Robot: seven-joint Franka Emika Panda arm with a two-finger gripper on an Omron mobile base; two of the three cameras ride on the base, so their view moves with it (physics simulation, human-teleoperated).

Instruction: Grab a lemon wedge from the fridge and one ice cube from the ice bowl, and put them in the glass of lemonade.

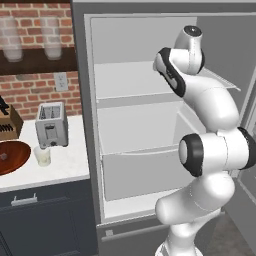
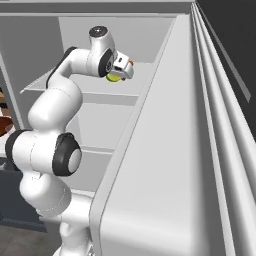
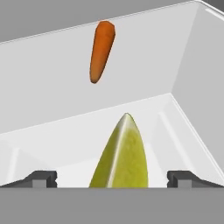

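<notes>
- Fingers (image 3: 43, 178) stand spread, lemon wedge (image 3: 122, 153) centred between them, untouched.
- Ease lower, then close squarely on its flanks.
- Avoid the orange lump (image 3: 102, 50) beyond the fingertips.

- To my left I see a red brick wall (image 1: 30, 90) with a white outlet (image 1: 61, 81) on it.
- A dark shelf (image 1: 37, 60) on that wall holds two frosted jars (image 1: 11, 39).
- The desk (image 1: 65, 165) is white on top.
- Dark blue cabinets (image 1: 45, 225) sit under it.
- The floor (image 1: 235, 240) is grey.
</notes>
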